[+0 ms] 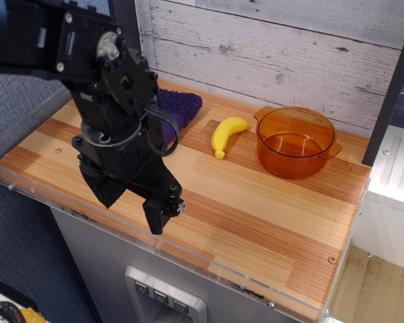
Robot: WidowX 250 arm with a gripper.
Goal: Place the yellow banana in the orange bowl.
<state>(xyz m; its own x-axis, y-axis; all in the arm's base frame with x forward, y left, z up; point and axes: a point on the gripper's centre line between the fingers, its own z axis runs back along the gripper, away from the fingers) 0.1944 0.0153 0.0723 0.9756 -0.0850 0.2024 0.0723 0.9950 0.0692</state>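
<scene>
The yellow banana [227,134] lies on the wooden counter, just left of the orange bowl [296,142], not touching it. The bowl is translucent amber, upright and empty, at the back right of the counter. My gripper [131,205] hangs at the front left, well apart from the banana, below and left of it. Its two black fingers [160,212] stand apart, so it is open and holds nothing.
A purple cloth [178,108] lies at the back, partly behind my arm. A clear acrylic rim [209,269] runs along the counter's front edge. A whitewashed plank wall [276,47] stands behind.
</scene>
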